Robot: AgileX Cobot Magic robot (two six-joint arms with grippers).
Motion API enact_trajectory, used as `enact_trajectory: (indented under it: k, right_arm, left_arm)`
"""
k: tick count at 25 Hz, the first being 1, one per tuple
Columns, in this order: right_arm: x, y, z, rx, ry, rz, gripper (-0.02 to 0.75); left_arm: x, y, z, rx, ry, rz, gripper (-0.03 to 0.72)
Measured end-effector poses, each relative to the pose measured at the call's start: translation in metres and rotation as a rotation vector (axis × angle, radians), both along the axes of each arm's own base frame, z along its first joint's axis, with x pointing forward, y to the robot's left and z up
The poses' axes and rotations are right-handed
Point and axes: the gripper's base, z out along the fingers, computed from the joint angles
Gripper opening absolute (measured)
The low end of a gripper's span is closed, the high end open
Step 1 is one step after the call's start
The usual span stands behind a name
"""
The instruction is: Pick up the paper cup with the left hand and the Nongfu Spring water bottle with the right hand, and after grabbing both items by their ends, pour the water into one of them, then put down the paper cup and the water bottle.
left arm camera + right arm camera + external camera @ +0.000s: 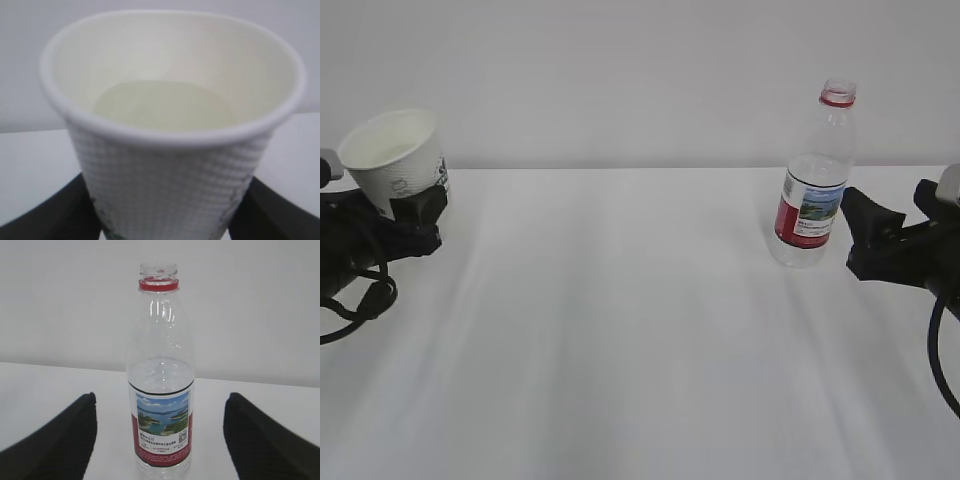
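At L claw [415,215]: cup [395,158] gripped, w/ water [160,105] | R claw [880,235] released | bottle [813,180] upright

Dimpled matt paper cup [170,180], clear glossy ribbed plastic bottle [161,390], smooth matt white table [640,340].

A bare test bench, this looks like, some lab or robot workroom: a plain white tabletop [640,330] runs edge to edge, a blank pale wall [620,70] sits behind its far edge, and black robot arms [910,245] reach in from both side edges.
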Motion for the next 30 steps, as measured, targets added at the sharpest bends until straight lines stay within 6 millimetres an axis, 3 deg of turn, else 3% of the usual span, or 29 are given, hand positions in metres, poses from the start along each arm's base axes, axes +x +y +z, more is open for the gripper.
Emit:
enact_trajectory:
  k: [14, 25, 30]
  right_arm:
    - [0.0, 0.0, 0.0, 0.0, 0.0, 0.0, 0.593]
    - [0.0, 0.0, 0.0, 0.0, 0.0, 0.0, 0.593]
    - [0.0, 0.0, 0.0, 0.0, 0.0, 0.0, 0.593]
  left_arm:
    - [0.005, 0.025, -0.001, -0.001, 0.004, 0.089, 0.491]
    - [0.006, 0.026, -0.032, 0.015, 0.106, 0.108, 0.491]
    - [0.019, 0.025, -0.038, 0.012, 0.101, 0.114, 0.491]
